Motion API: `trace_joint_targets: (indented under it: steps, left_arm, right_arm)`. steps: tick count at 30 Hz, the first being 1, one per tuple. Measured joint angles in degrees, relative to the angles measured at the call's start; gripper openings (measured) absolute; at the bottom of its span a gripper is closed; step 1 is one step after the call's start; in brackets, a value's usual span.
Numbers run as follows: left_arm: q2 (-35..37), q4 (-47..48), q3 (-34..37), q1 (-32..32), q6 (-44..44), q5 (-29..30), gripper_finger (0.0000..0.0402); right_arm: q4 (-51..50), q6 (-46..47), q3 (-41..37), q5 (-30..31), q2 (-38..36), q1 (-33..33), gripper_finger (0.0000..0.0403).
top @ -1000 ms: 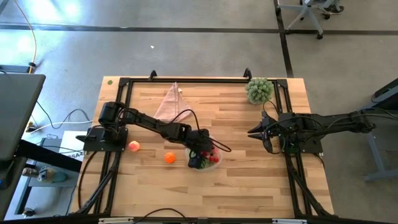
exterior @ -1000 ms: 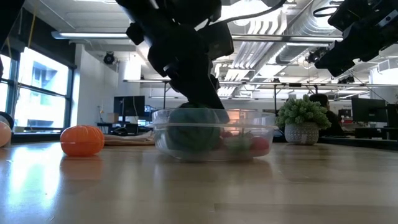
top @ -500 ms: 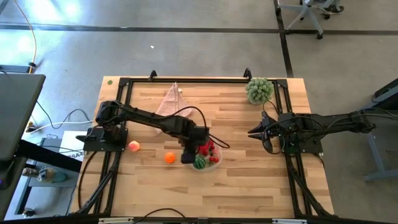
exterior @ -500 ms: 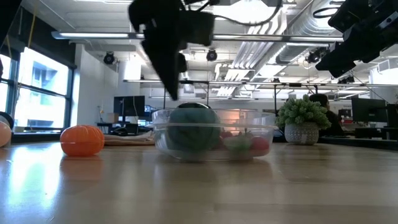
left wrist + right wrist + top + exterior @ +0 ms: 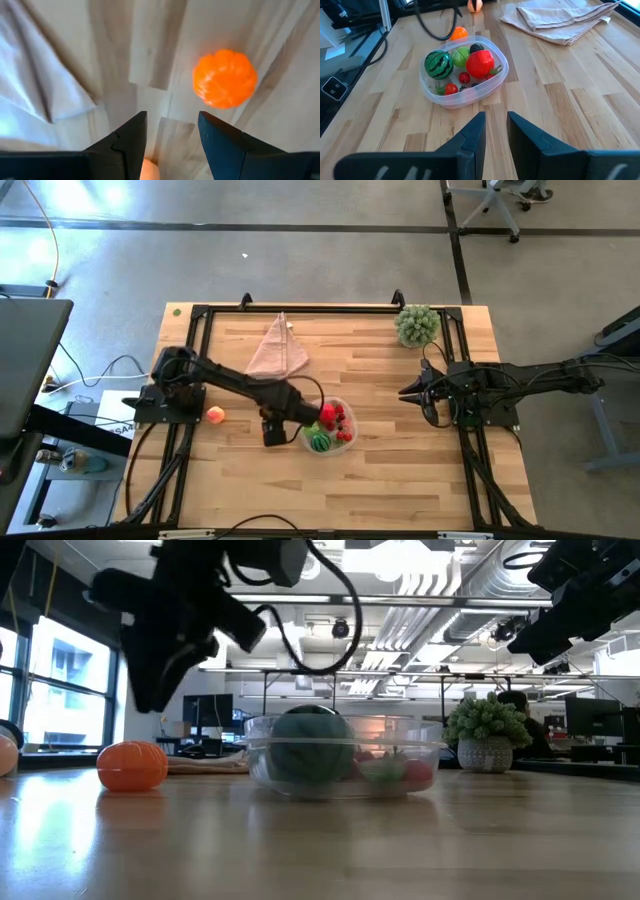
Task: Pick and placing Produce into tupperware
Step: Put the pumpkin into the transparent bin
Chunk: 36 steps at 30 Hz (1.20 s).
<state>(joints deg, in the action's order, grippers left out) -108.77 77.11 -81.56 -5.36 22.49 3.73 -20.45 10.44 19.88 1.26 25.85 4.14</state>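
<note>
- Two fruits are lying loose on the counter: the orange right beside the tupperware, and the pink peach further toward the left arm's base.
- I am holding the left pincer above the orange with its fingers apart and nothing between them; in the left wrist view the fruit is sitting off to one side of the gap, not centred.
- I am judging that the next move calls for sliding past the orange until the peach is lying squarely between the fingers, then coming straight down.
- I am expecting the round peach to roll if one finger touches first, so both should be meeting it together, low on its sides.
- I am watching the tub's near wall and the pink cloth, both close enough to catch during a careless descent.
- Inside the tub are already lying the striped melon, a green apple, a red apple and small berries.
- I am leaving the right pincer parked at the right side, fingers slightly apart, empty.
</note>
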Motion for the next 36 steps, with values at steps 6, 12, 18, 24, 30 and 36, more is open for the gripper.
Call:
trace_joint_targets:
  steps: [6,12,18,24,30,36]
  left_arm:
    - [1.0,-3.5,5.4,-4.6,2.2,2.6,0.0166]
    - [9.4,-6.6,13.0,-6.5,6.8,5.8,0.0166]
    - [24.6,-17.5,23.6,-6.3,7.8,2.4,0.0166]
    - [36.9,-21.6,30.1,-6.3,9.3,1.4,0.0166]
    - [40.2,-23.7,30.6,-6.4,9.4,1.4,0.0166]
    - [38.4,-23.9,30.7,-6.4,9.3,0.1,0.0166]
  right_arm:
    - [0.0,0.0,0.0,0.0,0.0,0.0,0.0068]
    - [-0.1,0.0,0.0,0.0,0.0,0.0,0.0068]
    - [-0.3,0.0,0.0,0.0,0.0,0.0,0.0068]
    - [-0.2,0.0,0.0,0.0,0.0,0.0,0.0068]
    - [-0.4,0.0,0.0,0.0,0.0,0.0,0.0068]
    - [-0.3,0.0,0.0,0.0,0.0,0.0,0.0068]
